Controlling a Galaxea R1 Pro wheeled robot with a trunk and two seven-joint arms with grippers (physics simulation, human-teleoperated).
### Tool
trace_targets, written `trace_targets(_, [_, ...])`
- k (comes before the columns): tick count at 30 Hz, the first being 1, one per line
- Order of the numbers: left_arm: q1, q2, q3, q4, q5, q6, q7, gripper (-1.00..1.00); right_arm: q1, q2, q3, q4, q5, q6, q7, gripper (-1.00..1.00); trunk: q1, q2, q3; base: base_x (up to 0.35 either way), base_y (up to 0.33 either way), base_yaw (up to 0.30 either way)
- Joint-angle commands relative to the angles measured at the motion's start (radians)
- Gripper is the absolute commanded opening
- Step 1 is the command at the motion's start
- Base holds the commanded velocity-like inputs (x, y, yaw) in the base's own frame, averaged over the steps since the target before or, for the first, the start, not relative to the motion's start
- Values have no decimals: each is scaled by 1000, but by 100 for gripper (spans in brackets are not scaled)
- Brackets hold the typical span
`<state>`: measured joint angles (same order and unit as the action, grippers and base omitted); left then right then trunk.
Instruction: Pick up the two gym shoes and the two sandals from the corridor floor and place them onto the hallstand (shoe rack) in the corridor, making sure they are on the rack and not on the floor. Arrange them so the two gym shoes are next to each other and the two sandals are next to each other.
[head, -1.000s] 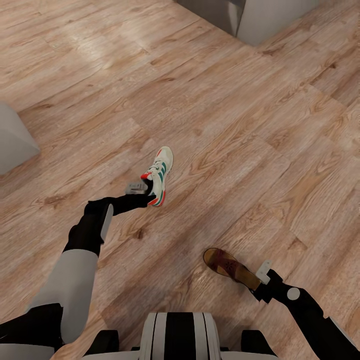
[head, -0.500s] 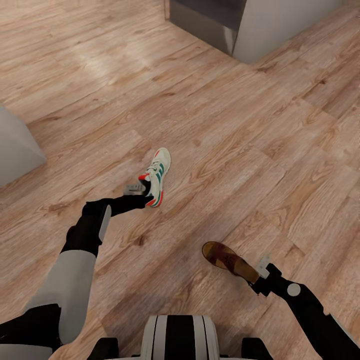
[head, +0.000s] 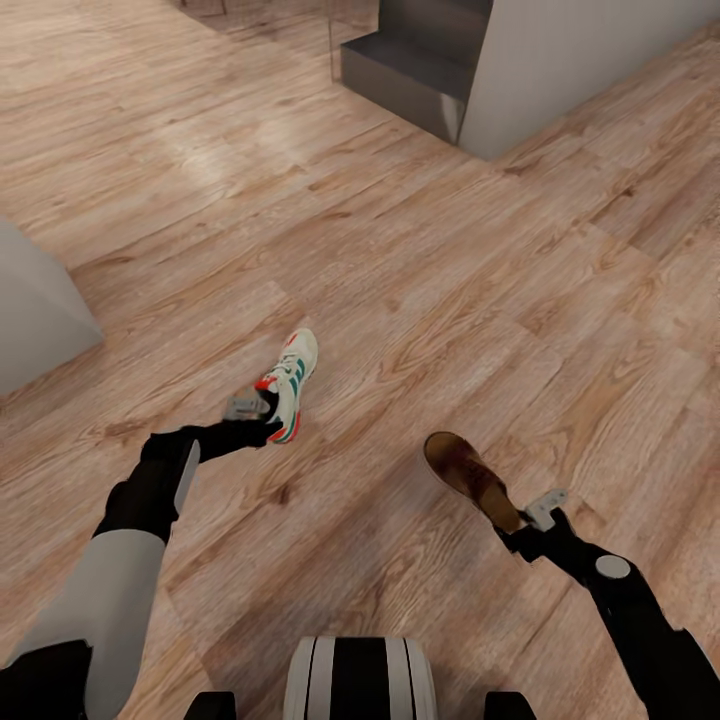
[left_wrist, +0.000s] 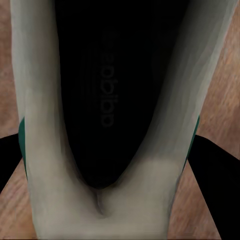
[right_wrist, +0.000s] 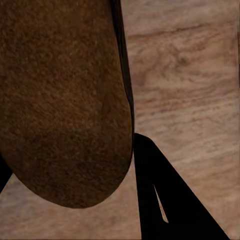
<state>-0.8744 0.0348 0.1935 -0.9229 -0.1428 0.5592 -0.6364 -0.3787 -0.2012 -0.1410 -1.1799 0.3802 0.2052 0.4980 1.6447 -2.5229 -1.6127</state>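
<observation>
Both arms carry footwear above the corridor floor (head: 520, 260): the left pincer (head: 262, 408) is clamped on a gym shoe (head: 290, 384) at its heel, the right pincer (head: 518, 520) on a sandal (head: 468, 478), each long axis pointing ahead. The grey staircase (head: 420, 85) lies ahead to the right, nearer the right arm; its visible step looks bare.

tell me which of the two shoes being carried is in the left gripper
The white gym shoe with green stripes and a red-orange heel, gripped at its heel by the left gripper. The brown sandal is in the right gripper.
</observation>
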Motion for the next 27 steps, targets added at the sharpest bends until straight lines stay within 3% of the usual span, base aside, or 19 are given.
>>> trace_targets(1, [14, 9, 4, -1, -9, -15, -4, -100, 0, 4, -5, -3, -37, 7, 5, -100, -1, 0, 3, 0, 0, 0])
trace_targets(5, [57, 26, 3, -1, -9, -75, 28, -100, 0, 16, -12, 1, -125, 7, 4, -100, -2, 1, 19, 0, 0, 0])
trace_targets(7, [100, 29, 1, -1, -9, -132, 78, -100, 1, 38, -15, 16, -176, 5, 2, -100, -3, 1, 27, 0, 0, 0])
trace_targets(9, [133, 28, 0, -1, -8, -181, 124, -100, 3, 60, -21, 36, -200, -3, -15, -100, -4, 2, 34, 0, 0, 0])
trace_targets(11, [168, 26, 1, -1, -8, -232, 167, -100, 5, 79, -36, 58, -213, -35, -48, -100, -5, 2, 42, 0, 0, 0])
trace_targets(14, [227, 23, 2, 0, -6, -318, 233, -100, 7, 101, -74, 114, -223, -145, -113, -100, -6, 3, 54, 0, 0, 0])
trace_targets(20, [315, 16, 4, 12, 0, -453, 324, -100, 8, 115, -104, 262, -228, -301, -150, -100, -9, 4, 77, 0, 0, 0])
trace_targets(22, [351, 10, 4, 30, 2, -513, 367, -100, 9, 117, -109, 337, -228, -386, -154, -100, -10, 5, 85, 0, 0, 0])
trace_targets(27, [398, 6, 4, 49, 5, -560, 407, -100, 9, 118, -110, 379, -228, -479, -155, -100, -12, 6, 104, 0, 0, 0])
